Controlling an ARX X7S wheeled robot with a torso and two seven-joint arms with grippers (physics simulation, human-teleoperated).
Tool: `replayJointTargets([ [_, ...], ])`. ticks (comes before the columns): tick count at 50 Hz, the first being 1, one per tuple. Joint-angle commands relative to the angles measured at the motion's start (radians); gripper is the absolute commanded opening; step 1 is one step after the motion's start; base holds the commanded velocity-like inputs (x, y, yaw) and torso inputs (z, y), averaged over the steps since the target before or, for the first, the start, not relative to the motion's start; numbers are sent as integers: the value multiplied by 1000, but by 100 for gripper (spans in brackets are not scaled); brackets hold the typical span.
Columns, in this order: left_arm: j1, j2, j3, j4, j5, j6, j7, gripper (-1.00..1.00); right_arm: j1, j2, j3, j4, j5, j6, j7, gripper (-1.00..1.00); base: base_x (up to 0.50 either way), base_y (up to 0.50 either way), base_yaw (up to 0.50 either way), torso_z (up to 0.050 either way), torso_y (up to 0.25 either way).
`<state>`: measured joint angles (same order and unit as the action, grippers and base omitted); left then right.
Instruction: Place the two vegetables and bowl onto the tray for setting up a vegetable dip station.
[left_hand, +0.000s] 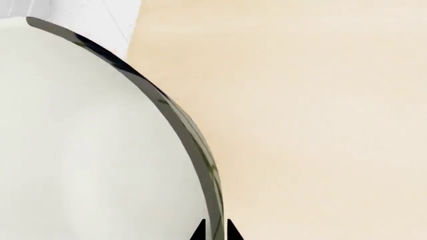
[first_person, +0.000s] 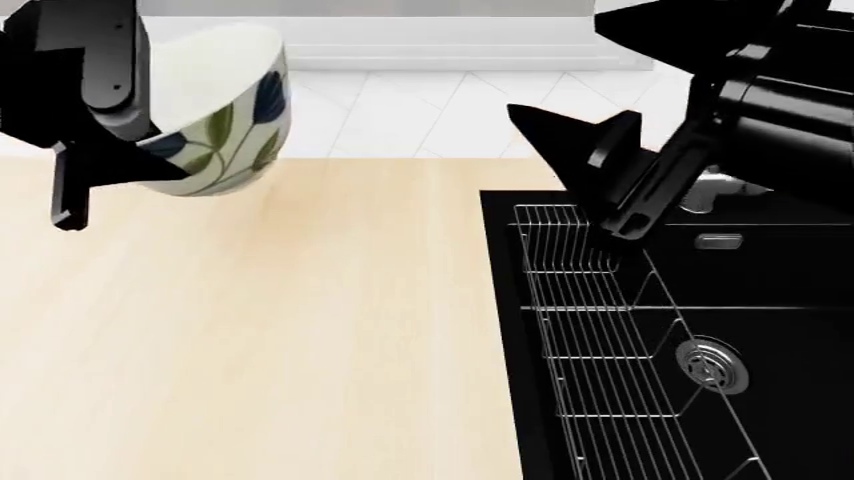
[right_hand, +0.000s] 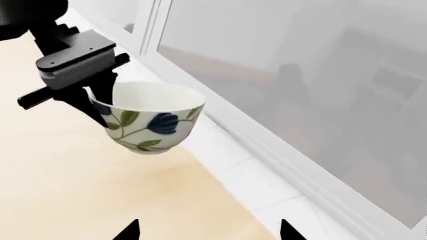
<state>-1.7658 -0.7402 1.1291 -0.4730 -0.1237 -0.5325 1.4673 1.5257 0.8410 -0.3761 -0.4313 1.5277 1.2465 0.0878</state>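
The cream-white bowl (first_person: 227, 105) with green leaves and blue flowers hangs tilted above the wooden counter, at the far left of the head view. My left gripper (first_person: 134, 140) is shut on its rim. The left wrist view shows one finger on each side of the dark rim (left_hand: 187, 135), with the plain inside (left_hand: 80, 150) beside it and the gripper (left_hand: 215, 232) at the frame's edge. My right gripper (first_person: 571, 130) hovers open and empty over the sink's far corner. Its wrist view (right_hand: 208, 231) looks at the bowl (right_hand: 150, 122) and the left gripper (right_hand: 99, 102). The two vegetables and the tray are out of view.
A black sink basin (first_person: 747, 300) with a wire rack (first_person: 587, 330) and a metal drain (first_person: 707, 362) fills the right side. The light wooden counter (first_person: 267, 330) spreads to its left. Beyond the counter's far edge rises a white tiled wall (first_person: 400, 110).
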Motion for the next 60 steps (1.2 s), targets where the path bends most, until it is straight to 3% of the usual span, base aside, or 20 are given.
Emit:
replayJointTargets([
  [1, 30, -300, -124, 630, -176, -257, -2, -100, 82, -48, -37, 74, -187, -13, -178, 100, 0, 0, 0, 0, 0],
  [7, 70, -381, -251, 835, -353, -337, -100, -100, 91, -44, -12, 48, -111, 8, -125, 100, -264, -444, 0, 0, 2],
  [10, 81, -381, -271, 853, -382, -340, -126, -100, 89, -48, -22, 43, -148, -12, -149, 100, -382, -458, 0, 0, 0],
  [30, 98, -348, -241, 802, -348, -278, -136, -100, 48, -40, 39, 31, -75, -49, -17, 100, -379, -475, 0, 0, 0],
  [37, 103, -343, -236, 799, -343, -269, -141, -100, 29, -57, 67, 94, 60, -49, 142, 100, -162, -500, 0, 0, 0],
  [60, 102, -314, -217, 768, -326, -245, -143, -100, -22, -36, 87, 73, 70, -89, 148, 100, -140, -500, 0, 0, 0],
])
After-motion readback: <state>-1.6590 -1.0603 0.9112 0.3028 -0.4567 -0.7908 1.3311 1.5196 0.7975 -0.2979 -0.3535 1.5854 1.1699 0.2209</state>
